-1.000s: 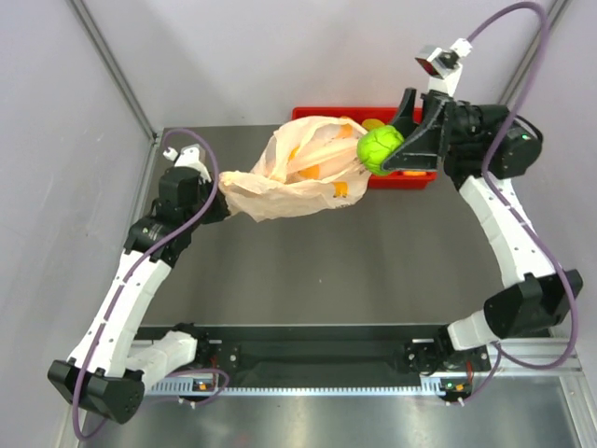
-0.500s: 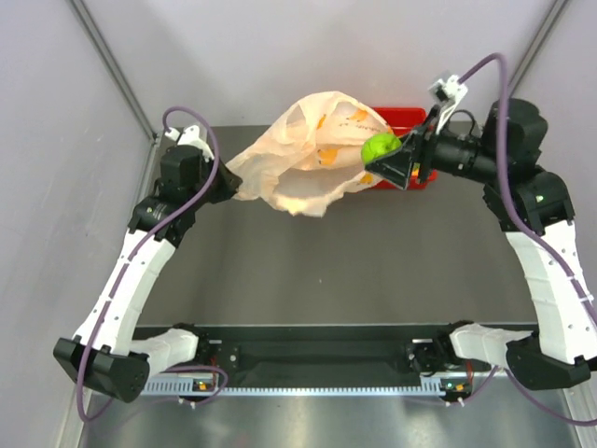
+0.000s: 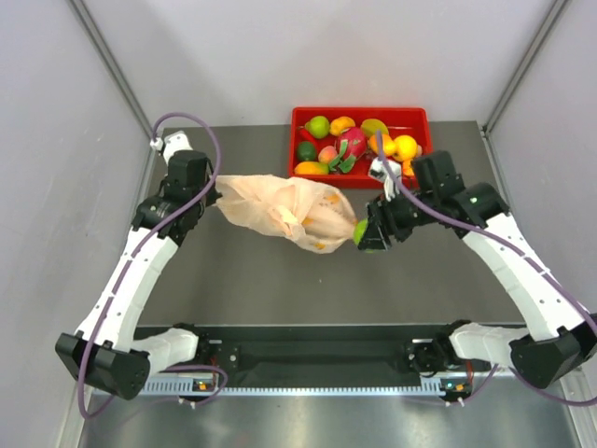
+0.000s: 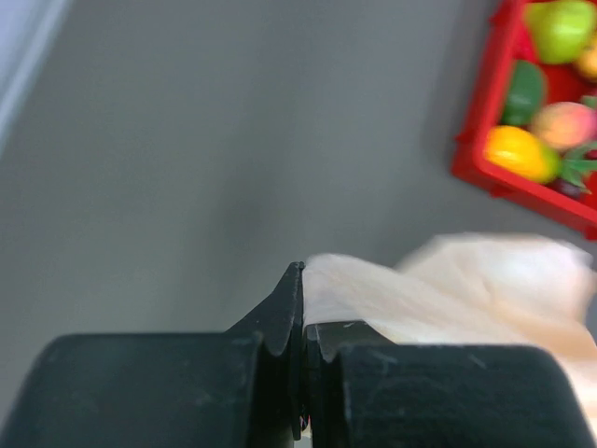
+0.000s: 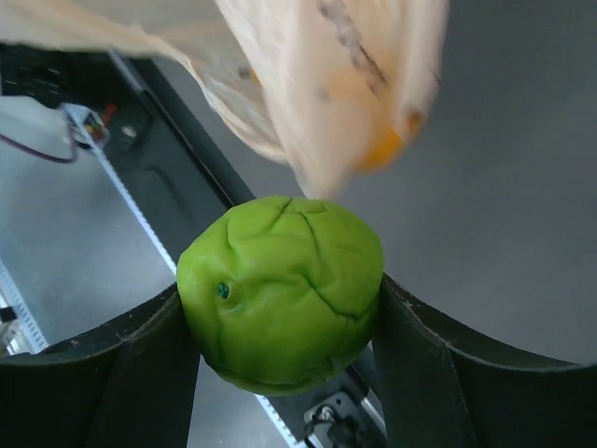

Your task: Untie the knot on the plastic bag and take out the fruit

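Two grips, left gripper (image 4: pixel 303 313) pinching the plastic bag (image 3: pixel 280 207), right gripper (image 5: pixel 282 313) clamping a green fruit (image 5: pixel 280 275)

A robotics lab test cell rather than a lived-in room. Plain pale lilac panels (image 3: pixel 56 140) close in the back and sides, with bare aluminium struts (image 3: pixel 110 63) running along their joints. The worktop (image 3: pixel 280 289) is a flat dark grey sheet, with a brushed metal ledge (image 3: pixel 308 420) at its near edge. The white-and-black left arm (image 3: pixel 131 275) and right arm (image 3: pixel 518 271) rise from a black rail (image 3: pixel 317 355) edged with a toothed strip, and purple cables (image 3: pixel 187 115) loop loose beside them. A red tray (image 3: pixel 410 111) of glossy toy fruit (image 3: pixel 317 126) sits at the far edge
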Robot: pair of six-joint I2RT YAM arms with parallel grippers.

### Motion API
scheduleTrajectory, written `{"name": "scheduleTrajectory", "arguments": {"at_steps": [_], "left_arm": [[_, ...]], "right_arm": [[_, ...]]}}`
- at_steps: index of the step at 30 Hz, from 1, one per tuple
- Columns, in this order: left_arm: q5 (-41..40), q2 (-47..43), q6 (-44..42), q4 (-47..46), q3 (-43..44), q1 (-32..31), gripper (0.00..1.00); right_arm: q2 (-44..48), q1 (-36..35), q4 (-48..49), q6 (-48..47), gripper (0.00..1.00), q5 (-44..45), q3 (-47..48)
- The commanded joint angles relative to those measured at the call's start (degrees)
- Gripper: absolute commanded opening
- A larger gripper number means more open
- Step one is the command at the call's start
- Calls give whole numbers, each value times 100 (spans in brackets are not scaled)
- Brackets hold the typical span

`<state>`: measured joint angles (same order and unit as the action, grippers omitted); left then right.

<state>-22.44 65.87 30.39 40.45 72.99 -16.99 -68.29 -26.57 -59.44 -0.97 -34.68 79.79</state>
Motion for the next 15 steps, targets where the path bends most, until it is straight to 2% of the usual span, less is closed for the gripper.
{"name": "scheduleTrajectory", "arguments": {"at_steps": [1,4,9,12,15], "left_arm": [[-965,-109,-112,113,-257,56,0],[-737,-109,1,-1,-591,56,0],[-472,-346,133,-397,-1155,56,0],[-525,-478,81,-353,-1199,56,0],[-490,-636,2,-275,-1191,56,0]], "right_arm": [[53,-164,-34,18,0,1093,-489],[-114,-339,545,430,0,1445,-1139],[-430,-648,2312,1195,0,2525,-2072],[-667,-674,2946,1441,0,2939,-2108],[-974,-666,3245,1504,0,3282,-1591]]}}
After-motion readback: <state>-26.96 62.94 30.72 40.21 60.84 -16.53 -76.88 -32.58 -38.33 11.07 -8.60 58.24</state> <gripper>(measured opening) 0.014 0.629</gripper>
